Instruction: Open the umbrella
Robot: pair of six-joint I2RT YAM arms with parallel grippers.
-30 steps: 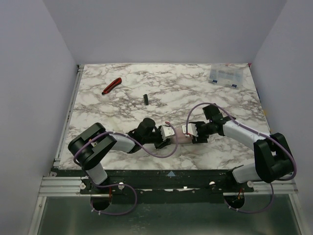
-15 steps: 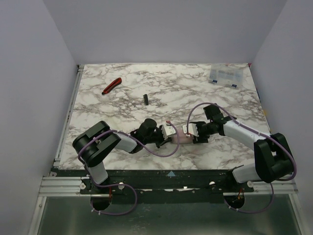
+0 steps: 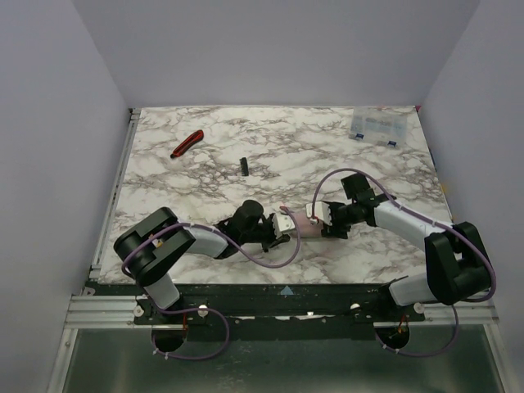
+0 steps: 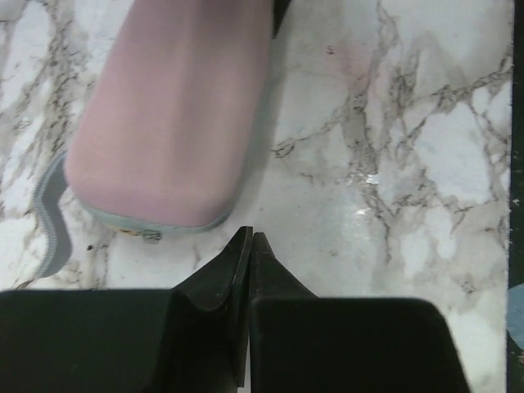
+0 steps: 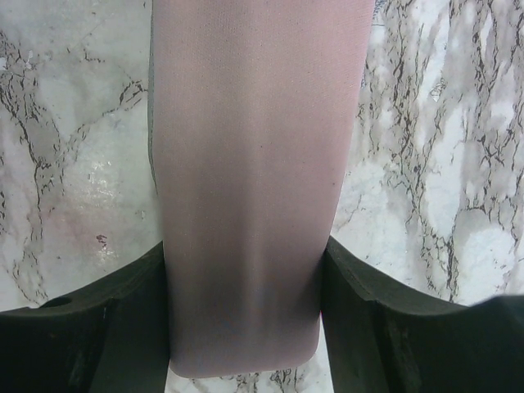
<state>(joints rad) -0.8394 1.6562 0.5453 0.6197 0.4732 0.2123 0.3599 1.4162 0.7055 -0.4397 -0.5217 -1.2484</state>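
Left wrist: left fingers [image 4: 217, 282] pressed together on nothing, tips just short of the rounded end of the folded pink umbrella [image 4: 176, 115], flat on the marbled bench [image 4: 426, 164] ahead and slightly left of them.

Right wrist: right fingers [image 5: 115, 327] pinching the umbrella from both sides, fabric running straight out ahead between them.

From above: umbrella lying between the two sets of fingers; red-and-black tool [image 3: 187, 144], small black piece [image 3: 243, 166] and clear box [image 3: 377, 125] well beyond them.

right gripper [image 5: 244, 250] around umbrella [image 5: 254, 123] on table [image 5: 74, 123], left gripper [image 4: 250, 236] just beside it
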